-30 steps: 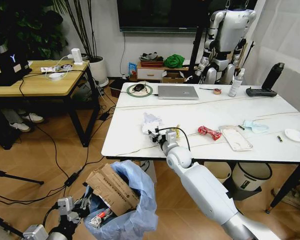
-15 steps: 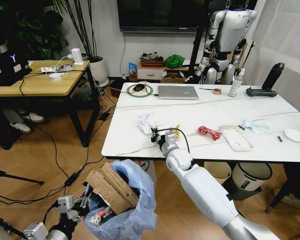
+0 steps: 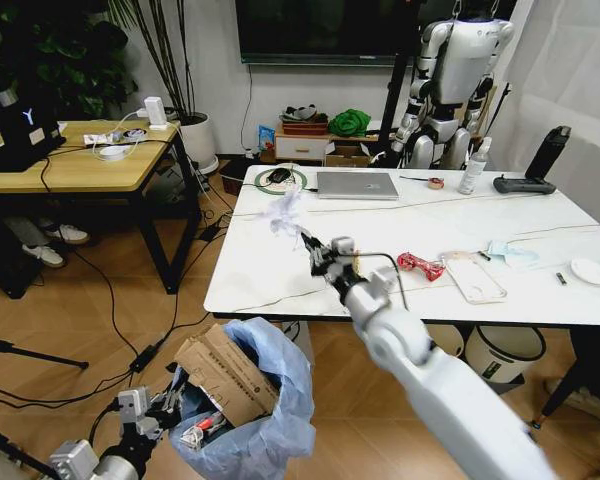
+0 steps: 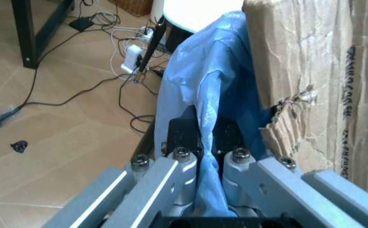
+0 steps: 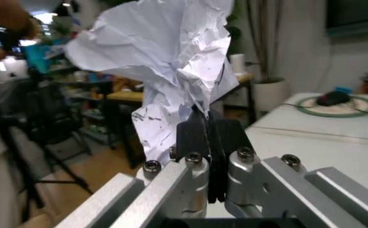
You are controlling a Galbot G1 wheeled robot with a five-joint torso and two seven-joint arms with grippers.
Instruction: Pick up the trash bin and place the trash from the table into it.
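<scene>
Left tool (image 4: pixel 200 156) closed on bag rim of trash bin (image 3: pixel 265 400), bin below near tabletop (image 3: pixel 250 275) edge, cardboard (image 3: pixel 225 380) inside. Right tool (image 3: pixel 306 240) above tabletop, clamped on white tissue (image 3: pixel 283 213). Risk: thin grip on tissue; quick swing may drop it beside bin.

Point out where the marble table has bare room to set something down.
The table is bare along its near-left corner, and mid-top between laptop and red wrapper. The right side is crowded: clear tray, mask, white lid.
</scene>
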